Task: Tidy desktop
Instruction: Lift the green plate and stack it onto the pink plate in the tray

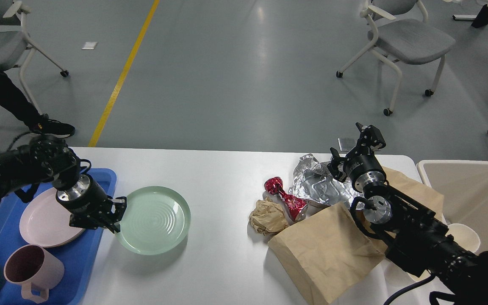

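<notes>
The white desktop (218, 169) spans the view. A pale green glass plate (155, 220) sits left of centre, its left rim just right of a blue tray (102, 180). My left gripper (115, 216) is closed on the plate's left rim. My right gripper (347, 142) is open and empty, hovering at the far right edge of the desktop just above crumpled silver foil (316, 184). Beside the foil lie a red foil wrapper (288, 199), a crumpled brown paper ball (267, 217) and a flat brown paper bag (326, 252), partly under my right arm.
The blue tray holds a pink plate (40, 220) and a pink mug (32, 267). A beige bin (472, 190) stands off the table's right end. A white paper cup (466, 237) shows behind my right arm. Chairs and a person's leg are on the floor beyond.
</notes>
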Action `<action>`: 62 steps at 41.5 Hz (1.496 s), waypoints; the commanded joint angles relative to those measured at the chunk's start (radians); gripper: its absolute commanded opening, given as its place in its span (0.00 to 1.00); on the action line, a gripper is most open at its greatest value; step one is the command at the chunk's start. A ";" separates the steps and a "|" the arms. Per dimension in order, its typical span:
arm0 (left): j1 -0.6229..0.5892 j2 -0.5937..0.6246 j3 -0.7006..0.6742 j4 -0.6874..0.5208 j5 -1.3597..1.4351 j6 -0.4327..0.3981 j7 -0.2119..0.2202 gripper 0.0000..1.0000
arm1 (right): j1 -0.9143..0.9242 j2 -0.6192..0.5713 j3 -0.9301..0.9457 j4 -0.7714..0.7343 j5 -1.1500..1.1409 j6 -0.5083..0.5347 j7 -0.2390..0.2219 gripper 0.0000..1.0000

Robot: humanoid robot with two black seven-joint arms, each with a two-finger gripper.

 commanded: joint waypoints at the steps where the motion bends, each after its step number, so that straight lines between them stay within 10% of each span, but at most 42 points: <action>1: -0.086 0.058 -0.001 -0.001 0.000 -0.017 0.030 0.00 | 0.001 0.000 0.001 0.000 0.000 0.000 0.000 1.00; 9: -0.220 0.252 -0.003 0.000 0.000 -0.017 0.033 0.00 | 0.000 0.000 -0.001 0.000 0.000 0.000 0.000 1.00; 17: -0.104 0.369 -0.003 0.086 -0.003 -0.017 0.030 0.00 | 0.000 0.000 -0.001 0.000 0.000 0.000 0.000 1.00; 34: 0.272 0.264 -0.146 0.542 -0.002 -0.017 0.033 0.00 | 0.000 0.000 -0.001 0.000 0.000 0.000 0.000 1.00; 62: 0.306 0.201 -0.187 0.543 0.001 -0.017 0.032 0.05 | 0.000 0.000 0.001 0.000 0.000 0.000 0.000 1.00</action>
